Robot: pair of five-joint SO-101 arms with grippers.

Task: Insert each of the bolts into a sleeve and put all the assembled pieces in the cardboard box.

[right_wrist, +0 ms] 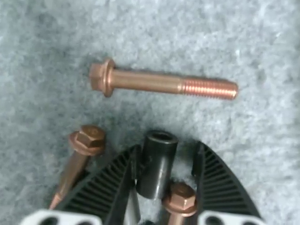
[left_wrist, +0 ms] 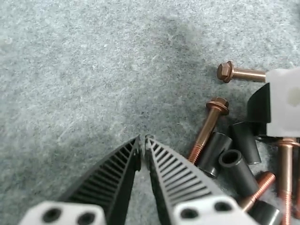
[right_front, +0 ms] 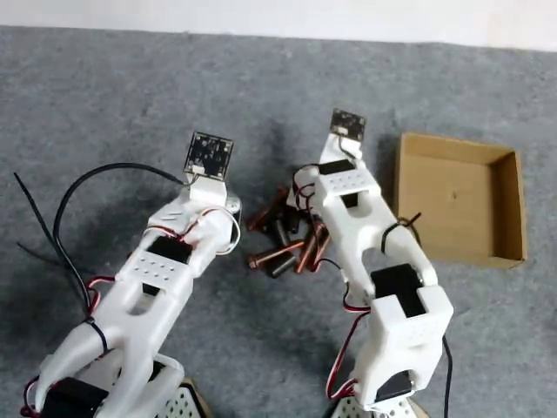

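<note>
Copper bolts and black sleeves lie in a loose pile [right_front: 283, 239] on the grey carpet between the two arms. My left gripper [left_wrist: 143, 146] is shut with nothing in it, above bare carpet just beside the pile; a bolt [left_wrist: 208, 125] and a sleeve [left_wrist: 236, 169] lie close to it. My right gripper [right_wrist: 167, 153] is open and low over the pile, its fingers on either side of an upright-tilted black sleeve [right_wrist: 157, 164]. That sleeve leans on one finger, with a gap to the other. A long bolt [right_wrist: 161, 83] lies crosswise beyond the fingertips.
The cardboard box [right_front: 505, 209] sits open on the carpet to the right of the right arm. Another bolt [right_wrist: 84, 149] and a bolt head [right_wrist: 180, 199] crowd the right gripper's fingers. The right arm's white body [left_wrist: 286, 101] stands over the pile's right side.
</note>
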